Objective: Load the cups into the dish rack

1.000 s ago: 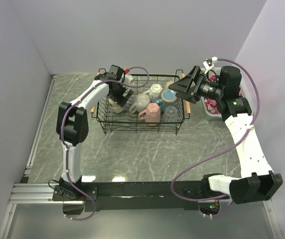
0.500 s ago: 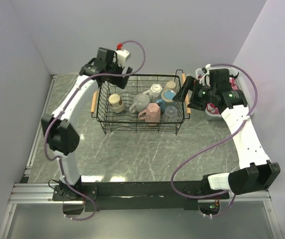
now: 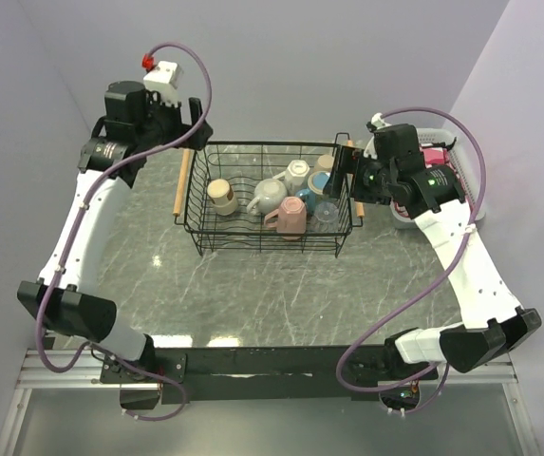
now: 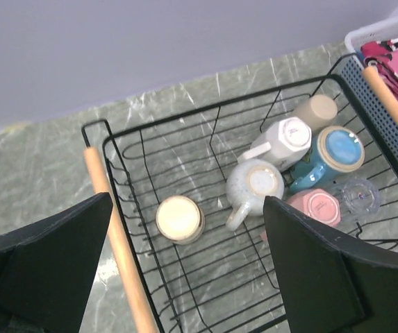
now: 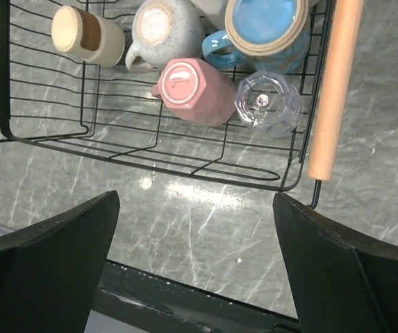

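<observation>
Black wire dish rack (image 4: 205, 125) with pale wooden handles (image 4: 119, 243) on glossy marbled table (image 3: 253, 285).

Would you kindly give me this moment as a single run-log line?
left fingers: open, empty | right fingers: open, empty | cups: seven in dish rack | status: loading looks done

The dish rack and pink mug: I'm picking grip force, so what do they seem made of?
Dish rack: thin black wire, probably coated metal, matte; its handles look like pale bare wood. Pink mug: likely glazed ceramic, opaque with a soft sheen and faceted sides.
</observation>
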{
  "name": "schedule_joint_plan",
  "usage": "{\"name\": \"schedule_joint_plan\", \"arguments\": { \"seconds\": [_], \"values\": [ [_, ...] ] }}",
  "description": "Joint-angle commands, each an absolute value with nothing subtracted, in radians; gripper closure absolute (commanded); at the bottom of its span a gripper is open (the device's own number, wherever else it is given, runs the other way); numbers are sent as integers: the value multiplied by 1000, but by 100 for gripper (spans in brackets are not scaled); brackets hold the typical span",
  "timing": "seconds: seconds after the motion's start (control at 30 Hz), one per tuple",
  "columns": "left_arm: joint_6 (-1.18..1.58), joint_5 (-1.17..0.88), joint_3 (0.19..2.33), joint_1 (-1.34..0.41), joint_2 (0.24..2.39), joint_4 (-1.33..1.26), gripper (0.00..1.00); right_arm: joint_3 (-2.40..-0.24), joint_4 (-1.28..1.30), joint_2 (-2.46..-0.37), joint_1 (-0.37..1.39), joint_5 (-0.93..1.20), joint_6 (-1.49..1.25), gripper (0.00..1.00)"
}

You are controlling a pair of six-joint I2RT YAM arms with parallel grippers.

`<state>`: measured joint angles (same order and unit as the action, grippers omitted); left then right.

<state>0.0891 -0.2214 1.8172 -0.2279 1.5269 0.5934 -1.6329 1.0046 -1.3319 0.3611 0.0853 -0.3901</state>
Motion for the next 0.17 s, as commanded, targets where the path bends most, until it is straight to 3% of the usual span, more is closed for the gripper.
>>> {"name": "schedule_joint_plan", "arguments": {
  "seconds": [0.0,0.13],
  "values": [
    [150,-213,1738,-230,1476,529,4,-1674,1006,-1331,379,46,-368,0],
    [190,-192,1694,-227,1451,499,4,-1684,1020,-1327,387,34,-356,0]
  ]
}}
